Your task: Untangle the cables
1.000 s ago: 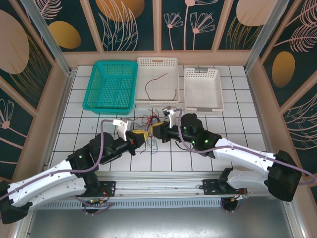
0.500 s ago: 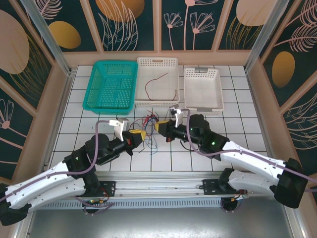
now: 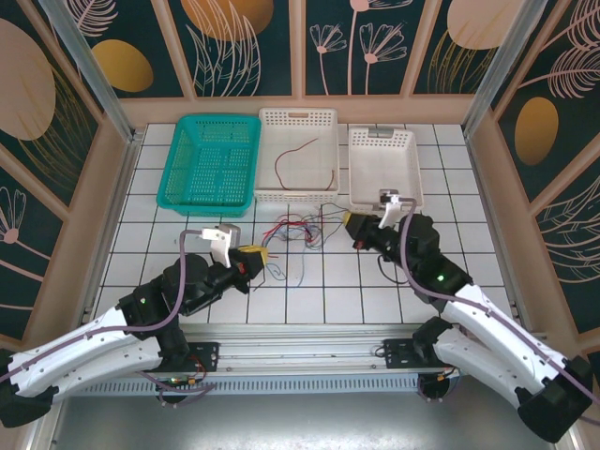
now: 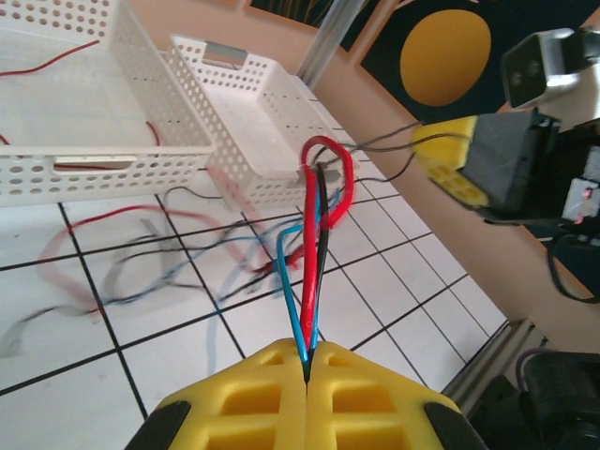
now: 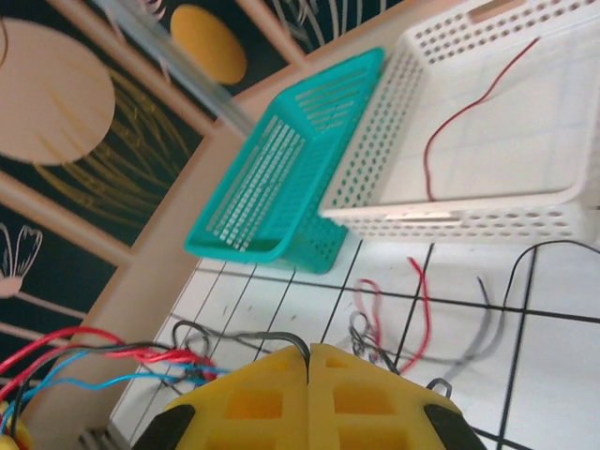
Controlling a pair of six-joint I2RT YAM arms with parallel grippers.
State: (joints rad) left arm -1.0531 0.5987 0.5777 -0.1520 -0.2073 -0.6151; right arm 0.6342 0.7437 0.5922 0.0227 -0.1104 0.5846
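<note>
Closest to us, the left gripper (image 3: 255, 253) is clamped tight on a red, a blue and a black strand of the cables (image 3: 298, 230), which hang in a loose tangle above the white tiled table (image 3: 187, 225) between the two arms. A bit further in, the right gripper (image 3: 352, 223) is closed up too, and as far as I can see a thin black strand is pinched at its tips. At the far side, one red cable (image 5: 427, 169) lies by itself in the middle white basket (image 3: 296, 115), next to the teal basket (image 3: 184, 202).
</note>
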